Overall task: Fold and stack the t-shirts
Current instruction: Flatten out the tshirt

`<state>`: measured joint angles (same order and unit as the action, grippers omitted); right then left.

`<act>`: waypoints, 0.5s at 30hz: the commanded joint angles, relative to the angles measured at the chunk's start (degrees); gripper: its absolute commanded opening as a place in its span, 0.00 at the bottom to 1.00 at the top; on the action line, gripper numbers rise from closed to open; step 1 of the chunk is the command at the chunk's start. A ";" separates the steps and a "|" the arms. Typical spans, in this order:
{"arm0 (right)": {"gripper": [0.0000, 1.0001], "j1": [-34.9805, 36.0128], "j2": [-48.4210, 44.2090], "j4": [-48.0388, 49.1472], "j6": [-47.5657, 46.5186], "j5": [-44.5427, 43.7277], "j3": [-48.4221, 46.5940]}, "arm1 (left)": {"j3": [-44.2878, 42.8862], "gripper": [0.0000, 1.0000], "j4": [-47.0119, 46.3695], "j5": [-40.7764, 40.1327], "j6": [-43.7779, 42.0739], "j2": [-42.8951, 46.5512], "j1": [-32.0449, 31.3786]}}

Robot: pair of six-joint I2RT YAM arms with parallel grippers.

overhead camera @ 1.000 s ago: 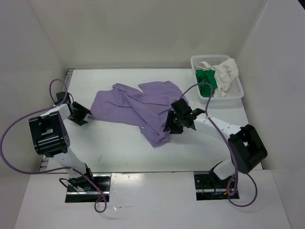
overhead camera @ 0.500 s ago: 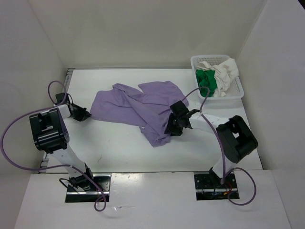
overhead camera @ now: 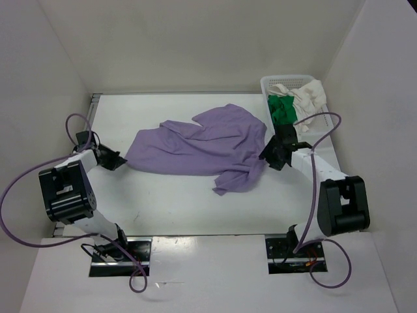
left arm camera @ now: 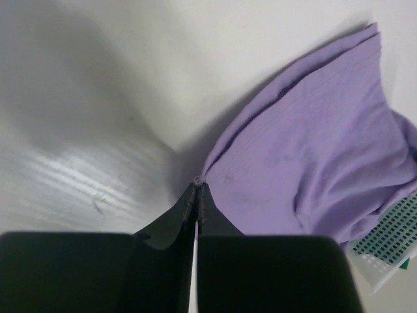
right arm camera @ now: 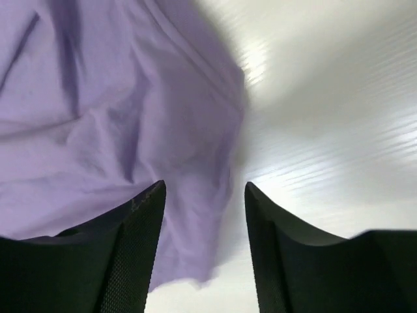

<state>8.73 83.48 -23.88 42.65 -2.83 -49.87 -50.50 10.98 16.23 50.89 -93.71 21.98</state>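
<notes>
A pale lavender t-shirt (overhead camera: 195, 145) lies spread across the middle of the table. My left gripper (overhead camera: 119, 158) sits at its left edge, shut, with a small nub of the lavender hem pinched at the tips (left arm camera: 197, 185); the shirt (left arm camera: 313, 156) runs away to the right. My right gripper (overhead camera: 268, 155) stands open at the shirt's right edge. In the right wrist view its gripper (right arm camera: 205, 192) straddles the hem of the shirt (right arm camera: 98, 98), the left finger over cloth, the right over bare table. The green t-shirt (overhead camera: 281, 109) and the creamy white t-shirt (overhead camera: 307, 98) lie bunched in the basket.
The white mesh basket (overhead camera: 266, 81) stands at the table's back right corner, just behind my right gripper; a corner of the basket (left arm camera: 384, 251) shows in the left wrist view. White walls enclose the table (overhead camera: 163, 195) on three sides. Purple cables loop from both arms.
My left gripper has closed onto the shirt's left edge. My right gripper has moved right and back toward the basket, and the shirt has stretched out flatter to the right.
</notes>
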 commanded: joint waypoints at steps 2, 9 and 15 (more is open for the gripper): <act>0.60 -3.11 -5.16 -1.96 -2.93 0.27 -0.84 | 3.47 0.00 0.71 0.65 -1.32 3.27 0.17; 0.13 16.53 -7.64 -8.11 1.63 4.85 -3.84 | 3.48 0.00 1.23 2.40 -1.85 4.94 -0.62; 0.31 30.27 -4.48 -3.55 12.26 5.91 -2.16 | 2.95 0.00 1.84 1.09 -1.32 6.61 -4.75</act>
<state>35.46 77.60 -28.36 48.86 2.61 -51.94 -47.09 12.47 17.06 49.87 -89.38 19.00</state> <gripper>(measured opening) 0.268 0.009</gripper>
